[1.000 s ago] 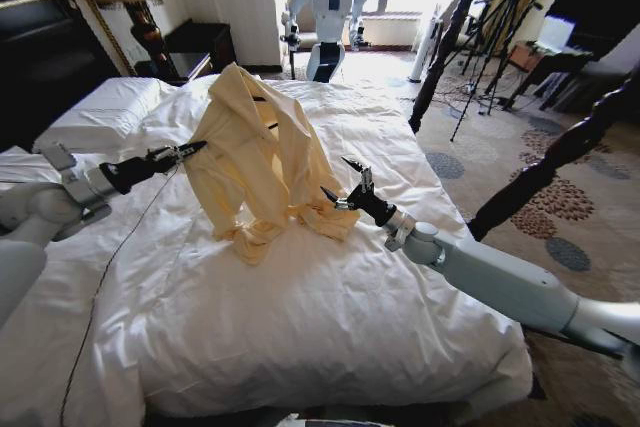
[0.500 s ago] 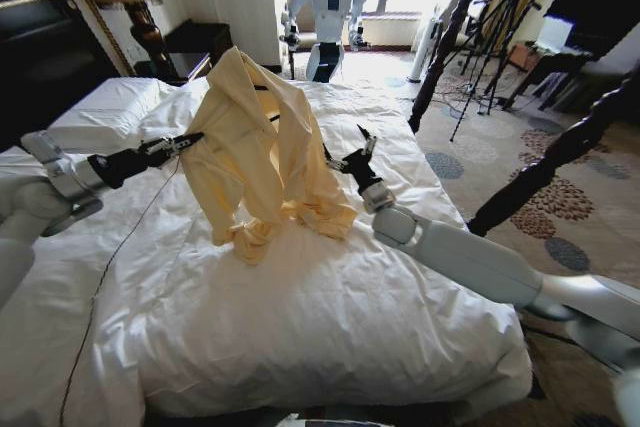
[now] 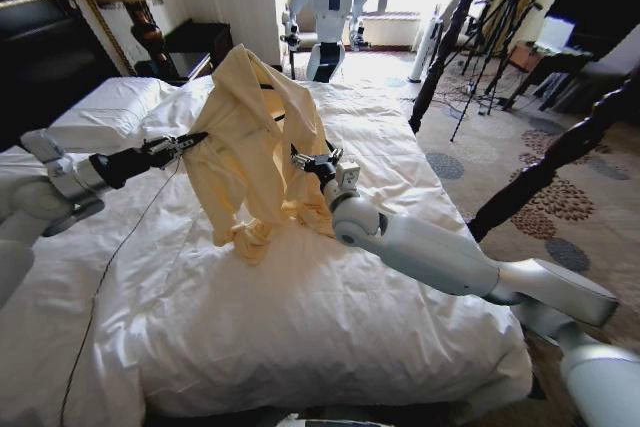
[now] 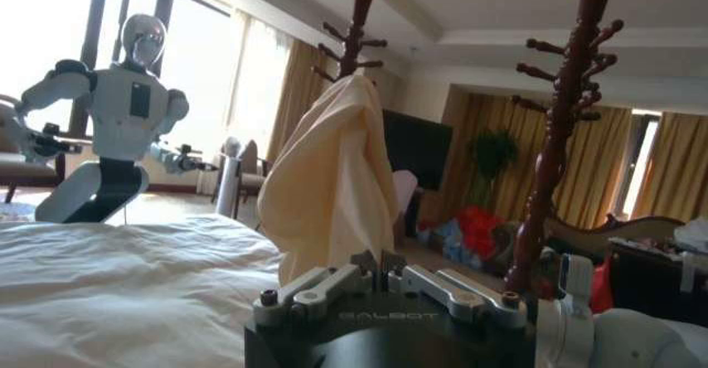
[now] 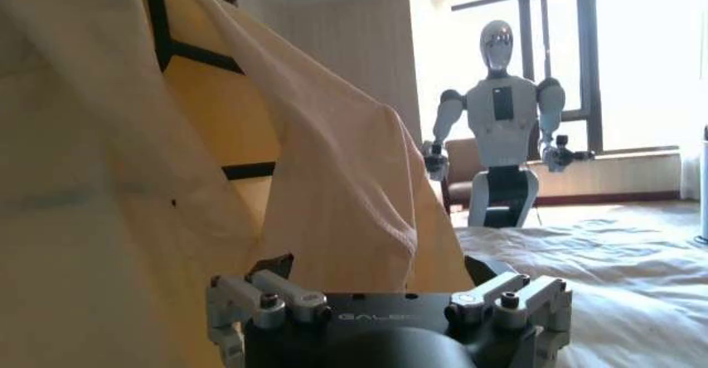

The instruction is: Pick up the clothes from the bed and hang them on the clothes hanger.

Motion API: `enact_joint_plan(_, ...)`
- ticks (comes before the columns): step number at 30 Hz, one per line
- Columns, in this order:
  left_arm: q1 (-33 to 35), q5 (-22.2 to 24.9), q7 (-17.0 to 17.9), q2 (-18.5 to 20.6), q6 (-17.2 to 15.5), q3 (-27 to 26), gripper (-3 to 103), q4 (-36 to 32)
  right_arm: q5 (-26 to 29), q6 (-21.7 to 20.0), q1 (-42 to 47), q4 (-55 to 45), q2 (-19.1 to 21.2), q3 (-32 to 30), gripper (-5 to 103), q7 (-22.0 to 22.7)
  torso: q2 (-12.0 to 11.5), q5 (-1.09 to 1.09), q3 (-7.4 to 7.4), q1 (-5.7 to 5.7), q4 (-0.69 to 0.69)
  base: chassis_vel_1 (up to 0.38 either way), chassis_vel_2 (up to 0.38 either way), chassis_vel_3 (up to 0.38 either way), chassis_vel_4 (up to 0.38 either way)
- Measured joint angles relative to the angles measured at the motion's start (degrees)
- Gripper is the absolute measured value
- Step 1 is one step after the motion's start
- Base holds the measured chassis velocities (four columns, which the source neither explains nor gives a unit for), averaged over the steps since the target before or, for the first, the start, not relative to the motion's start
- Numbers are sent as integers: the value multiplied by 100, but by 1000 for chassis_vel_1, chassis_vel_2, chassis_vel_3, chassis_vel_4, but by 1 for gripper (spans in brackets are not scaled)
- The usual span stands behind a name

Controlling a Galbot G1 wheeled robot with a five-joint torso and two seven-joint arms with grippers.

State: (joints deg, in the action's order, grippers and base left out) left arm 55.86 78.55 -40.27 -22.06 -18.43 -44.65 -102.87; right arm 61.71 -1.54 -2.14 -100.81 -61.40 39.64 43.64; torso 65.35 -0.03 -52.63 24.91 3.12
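Observation:
The pale yellow shirt [image 3: 250,147] is held up over the white bed [image 3: 300,327], and its lower hem bunches on the duvet. Thin dark bars of the clothes hanger [image 5: 158,20] show inside the shirt's open front, also the hanger [image 3: 274,118] in the head view. My left gripper [image 3: 190,140] is at the shirt's left edge, shut on the fabric; in the left wrist view the left gripper [image 4: 376,262] has its fingers together on the shirt [image 4: 332,186]. My right gripper [image 3: 315,157] is open at the shirt's front right side, with the cloth [image 5: 99,177] just ahead of the right gripper [image 5: 387,289].
Two dark wooden coat-stand poles [image 3: 450,37] [image 3: 560,157] rise to the right of the bed. White pillows [image 3: 100,112] and a dark headboard are at the left. Another humanoid robot [image 3: 330,7] stands by the window. A thin cable [image 3: 120,247] crosses the duvet.
My right gripper has swung left and up from the bed's right side to the shirt's front. The shirt has risen slightly. The left gripper has barely moved.

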Motion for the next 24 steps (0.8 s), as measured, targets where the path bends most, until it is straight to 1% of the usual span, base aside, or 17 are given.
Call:
enact_joint_plan(5, 75, 1, 1, -16, 0, -26, 2, -88, -29, 0, -32, 209, -35, -33, 100, -129, 0, 0, 0, 0, 0, 0, 0, 0, 0)
enact_joint_plan(6, 90, 2, 1, -20, 0, -35, 2, -102, -54, 12, -42, 278, -52, -35, 102, -163, 0, 0, 0, 0, -1, 0, 0, 0, 0)
enact_joint_plan(7, 90, 2, 1, -20, 0, -35, 2, -102, -54, 12, -42, 278, -52, -35, 102, -163, 0, 0, 0, 0, -1, 0, 0, 0, 0)
enact_joint_plan(10, 136, 3, 1, -20, 0, -65, 2, -117, -174, 58, -85, 331, -61, -22, 88, -209, 0, 0, 0, 0, -1, 0, 0, 0, 0)
enact_joint_plan(11, 136, 3, 1, -20, 0, -65, 2, -117, -174, 58, -85, 331, -61, -22, 88, -209, 0, 0, 0, 0, -1, 0, 0, 0, 0)
enact_joint_plan(13, 147, 3, 2, -19, 2, -73, 2, -123, -207, 66, -98, 287, -35, 0, 77, -210, 0, 0, 0, 0, -1, 0, 0, 0, 0)
enact_joint_plan(14, 147, 3, 2, -19, 2, -73, 2, -123, -207, 66, -98, 287, -35, 0, 77, -210, 0, 0, 0, 0, -1, 0, 0, 0, 0)
enact_joint_plan(18, 149, 5, 7, -18, 5, -79, 2, -159, -254, 88, -106, 273, 10, 25, 55, -213, 0, 0, 1, 0, -1, 0, 0, 0, 0)
enact_joint_plan(20, 153, 6, 7, -23, 5, -80, 2, -172, -256, 88, -112, 273, 18, 27, 55, -212, 0, 1, 1, 0, -1, 0, 0, 0, 0)
enact_joint_plan(22, 173, 8, 7, -38, 6, -82, 2, -207, -262, 89, -127, 284, 32, 30, 44, -207, 0, 0, 1, 0, -1, 0, 0, 0, 0)
enact_joint_plan(23, 173, 8, 7, -38, 6, -82, 2, -207, -262, 89, -127, 284, 32, 30, 44, -207, 0, 0, 1, 0, -1, 0, 0, 0, 0)
enact_joint_plan(24, 183, 9, 7, -42, 6, -87, 2, -221, -271, 89, -138, 293, 39, 31, 39, -201, 0, 0, 1, 0, -1, 0, 0, 0, 0)
